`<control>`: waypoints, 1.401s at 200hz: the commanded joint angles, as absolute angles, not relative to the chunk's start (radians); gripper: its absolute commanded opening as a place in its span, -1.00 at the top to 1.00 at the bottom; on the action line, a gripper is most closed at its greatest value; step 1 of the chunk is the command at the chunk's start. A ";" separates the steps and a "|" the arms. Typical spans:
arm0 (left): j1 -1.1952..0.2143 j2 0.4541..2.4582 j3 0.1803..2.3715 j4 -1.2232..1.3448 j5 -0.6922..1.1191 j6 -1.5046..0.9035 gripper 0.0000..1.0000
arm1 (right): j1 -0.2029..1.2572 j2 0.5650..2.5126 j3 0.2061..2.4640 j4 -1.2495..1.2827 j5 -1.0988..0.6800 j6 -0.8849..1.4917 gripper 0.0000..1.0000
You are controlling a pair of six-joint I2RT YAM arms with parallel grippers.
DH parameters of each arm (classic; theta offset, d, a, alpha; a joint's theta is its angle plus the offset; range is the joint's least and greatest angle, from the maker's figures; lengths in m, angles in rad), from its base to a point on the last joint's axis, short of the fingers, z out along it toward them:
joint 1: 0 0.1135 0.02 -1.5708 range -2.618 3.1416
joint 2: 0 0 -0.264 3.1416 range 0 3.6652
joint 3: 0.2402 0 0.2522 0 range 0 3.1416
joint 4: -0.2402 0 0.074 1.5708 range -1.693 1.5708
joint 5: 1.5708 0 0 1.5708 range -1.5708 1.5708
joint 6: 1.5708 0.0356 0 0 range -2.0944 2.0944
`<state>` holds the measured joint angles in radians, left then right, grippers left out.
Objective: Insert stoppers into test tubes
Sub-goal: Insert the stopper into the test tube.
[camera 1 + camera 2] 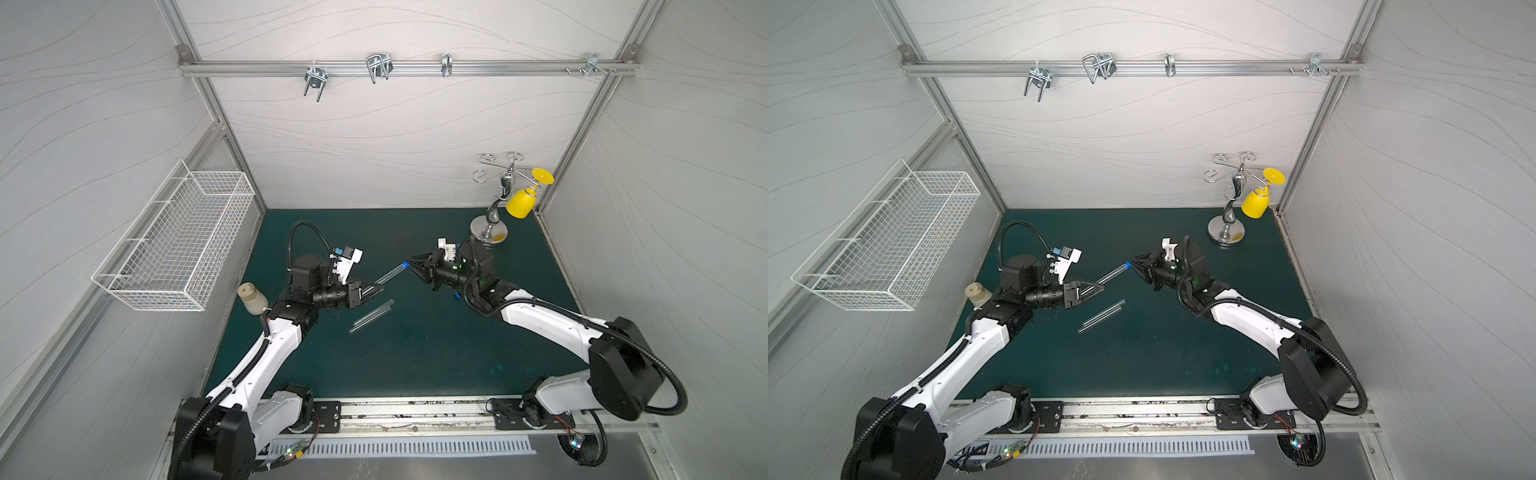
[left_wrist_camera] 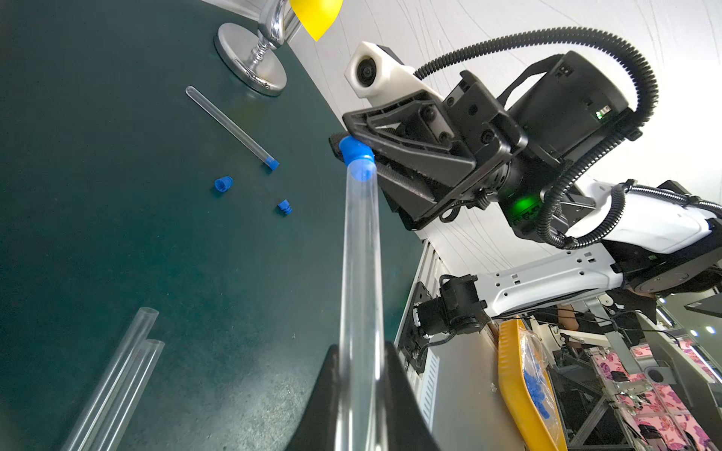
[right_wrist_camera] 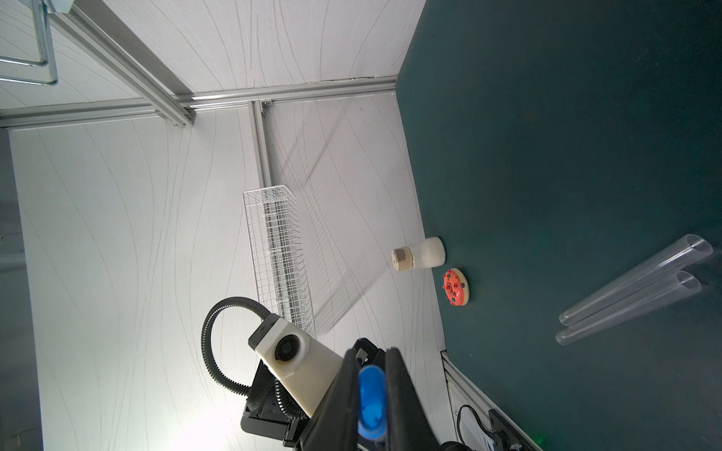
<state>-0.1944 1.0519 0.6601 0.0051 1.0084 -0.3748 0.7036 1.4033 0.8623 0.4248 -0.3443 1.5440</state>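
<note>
In both top views the left jaws pinch the lower part of a held test tube [image 1: 392, 273]. It hangs above the green desk [image 1: 415, 353] with its mouth aimed toward the chrome stand [image 1: 487, 232]. The right jaws, on the stand's side of that tube, are clamped on a blue stopper [image 1: 406, 263] that meets the mouth. Two bare test tubes [image 1: 372, 316] lie touching, side by side, on the desk, farther from the stand than the held one, and a cream-capped bottle [image 1: 251, 297] stands farther still. The left wrist view shows the blue stopper's narrow end sitting in the held tube's mouth and a stoppered test tube [image 2: 230, 125] lying on the desk close to the stand's base. A loose stopper [image 2: 223, 183] and a second loose stopper [image 2: 285, 207] lie just past it, away from the stand. The right wrist view shows the blue stopper squeezed between the right jaws, with the two bare tubes, the bottle and a pink doughnut toy [image 3: 455, 287] on the desk.
</note>
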 commanded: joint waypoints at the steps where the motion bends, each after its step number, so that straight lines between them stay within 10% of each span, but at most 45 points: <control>1: -0.193 1.052 0.702 0.029 1.000 -0.380 1.00 | 0.722 1.400 0.879 0.420 -0.351 1.546 0.73; 280: -0.200 1.071 0.715 0.071 0.956 -0.480 1.00 | 0.850 1.407 0.897 0.372 -0.247 1.491 0.75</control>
